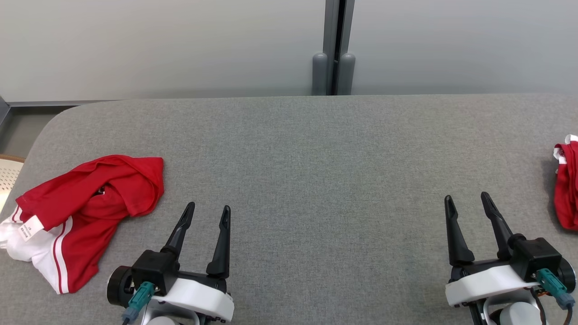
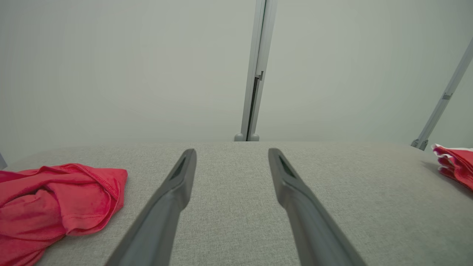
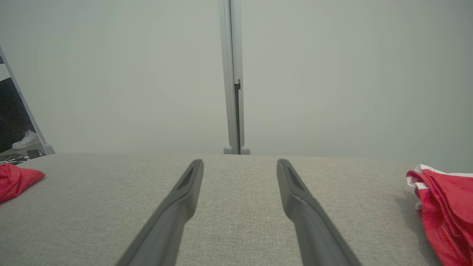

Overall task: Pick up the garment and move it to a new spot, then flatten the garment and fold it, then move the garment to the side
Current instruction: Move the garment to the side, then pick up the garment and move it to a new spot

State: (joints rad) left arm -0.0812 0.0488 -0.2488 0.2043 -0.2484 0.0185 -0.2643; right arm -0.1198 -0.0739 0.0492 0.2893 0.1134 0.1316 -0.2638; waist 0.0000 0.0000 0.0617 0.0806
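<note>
A crumpled red garment (image 1: 86,212) with white trim and a white label lies at the left edge of the grey table (image 1: 316,180); in the left wrist view the garment (image 2: 55,201) sits left of my fingers. My left gripper (image 1: 209,208) is open and empty, just right of that heap and apart from it. My right gripper (image 1: 466,199) is open and empty near the front right. In each wrist view the fingers (image 2: 177,184) (image 3: 295,188) spread wide over bare cloth.
A second red and white cloth bundle (image 1: 566,185) lies at the table's right edge, also seen as a bundle (image 3: 447,207) right of my right fingers. A grey wall with a vertical post (image 1: 334,49) stands behind the table. A pale basket (image 1: 9,174) edges in at far left.
</note>
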